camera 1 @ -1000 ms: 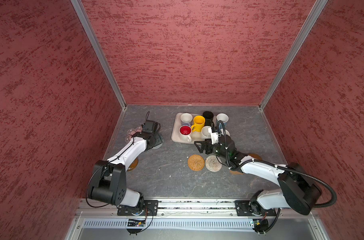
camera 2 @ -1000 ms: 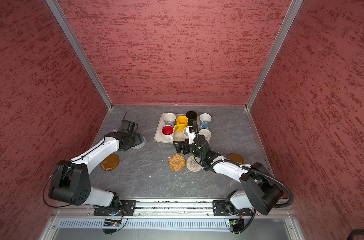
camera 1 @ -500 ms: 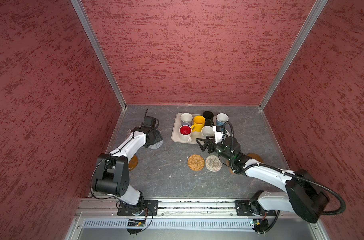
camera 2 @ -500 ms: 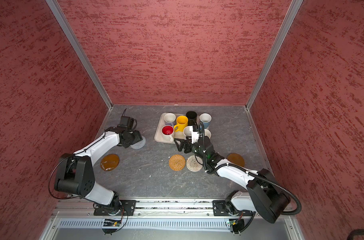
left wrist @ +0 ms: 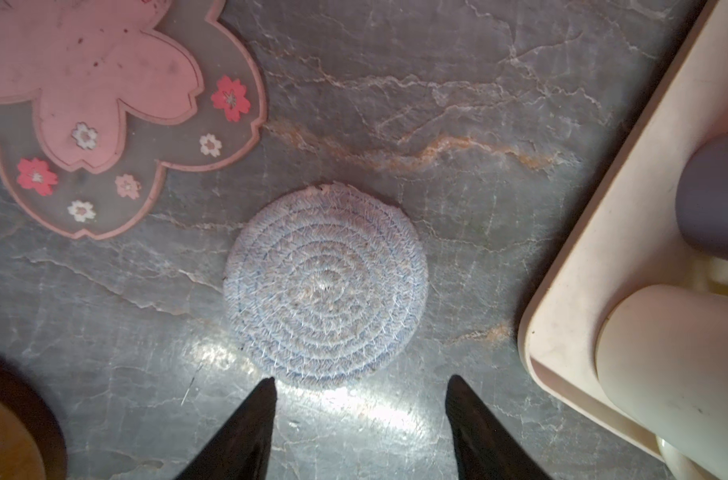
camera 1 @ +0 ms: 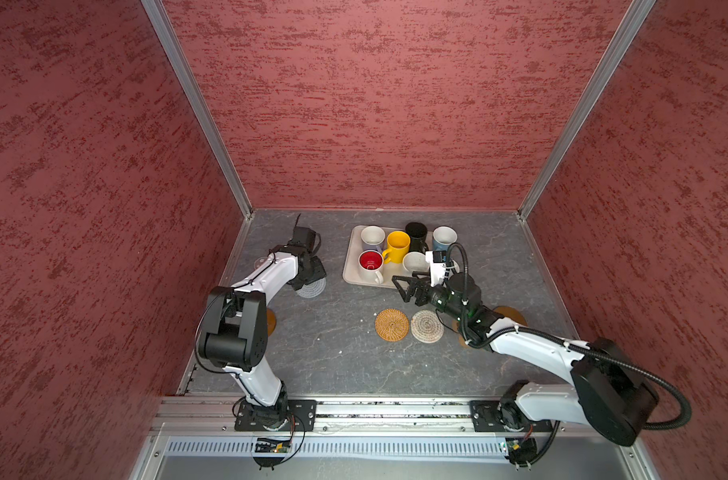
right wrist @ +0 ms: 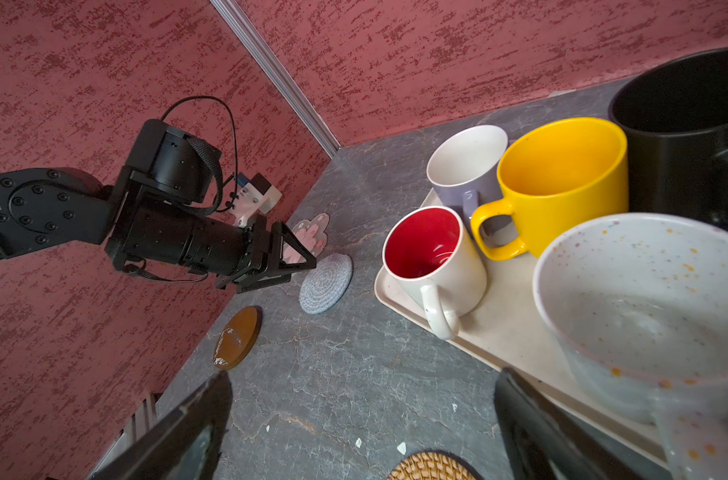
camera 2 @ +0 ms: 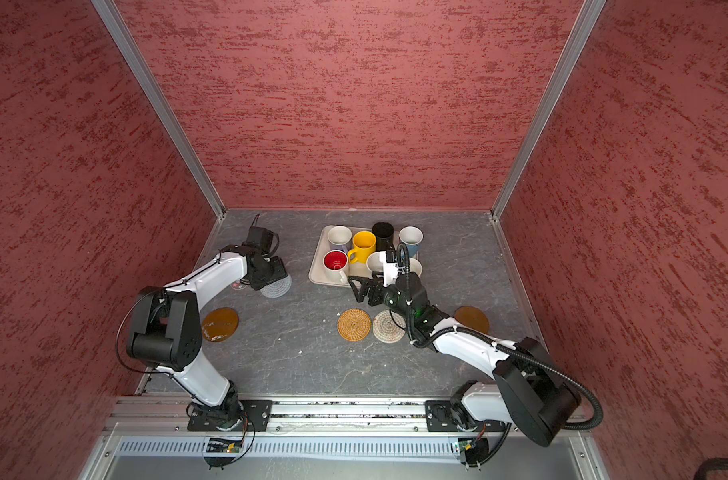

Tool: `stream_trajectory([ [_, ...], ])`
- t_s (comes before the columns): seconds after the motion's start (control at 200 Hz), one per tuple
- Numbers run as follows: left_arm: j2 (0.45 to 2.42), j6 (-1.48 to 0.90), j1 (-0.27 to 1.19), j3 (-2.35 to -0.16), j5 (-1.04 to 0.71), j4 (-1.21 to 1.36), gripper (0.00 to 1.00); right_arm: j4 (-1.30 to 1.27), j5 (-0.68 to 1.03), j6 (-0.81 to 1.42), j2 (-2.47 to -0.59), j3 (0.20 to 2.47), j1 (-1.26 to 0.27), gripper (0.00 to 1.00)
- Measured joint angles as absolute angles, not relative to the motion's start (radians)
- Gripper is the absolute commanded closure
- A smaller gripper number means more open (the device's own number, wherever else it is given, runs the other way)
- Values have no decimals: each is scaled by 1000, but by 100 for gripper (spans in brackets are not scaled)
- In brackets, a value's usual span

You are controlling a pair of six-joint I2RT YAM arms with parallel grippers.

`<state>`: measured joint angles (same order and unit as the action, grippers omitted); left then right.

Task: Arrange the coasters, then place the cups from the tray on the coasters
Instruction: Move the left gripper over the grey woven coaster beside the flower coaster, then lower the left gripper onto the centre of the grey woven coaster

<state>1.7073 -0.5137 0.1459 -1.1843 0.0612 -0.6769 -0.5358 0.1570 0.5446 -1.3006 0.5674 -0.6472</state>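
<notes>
Grey-blue coaster [camera 1: 311, 287] lies between the bench's left edge and the tray [camera 1: 350, 272].
In both top views bare bench opens toward the near edge. Left wrist view: left gripper [left wrist: 360, 380] part-spread, empty, tips just short of the coaster's rim; pink flower coaster [left wrist: 104, 104] and tray corner flank it, apart. Right wrist view: right gripper [right wrist: 364, 374] wide, empty, by the tray's near edge.

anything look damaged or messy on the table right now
Yes. The brown wooden disc at the left in a top view has a whitish, worn-looking patch along one edge, clearest in the right wrist view. A few small white specks lie scattered on the table.
</notes>
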Motion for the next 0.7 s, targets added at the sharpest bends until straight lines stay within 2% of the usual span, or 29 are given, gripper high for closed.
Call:
stream_trajectory([
  [0.16,1784,-496,146,-1242,72,-691,43,-535,157,545,-1300,567,-647,1],
  [0.696,1888,-488,146,-1270,88,-723,47,-535,155,545,-1294,567,-647,1],
])
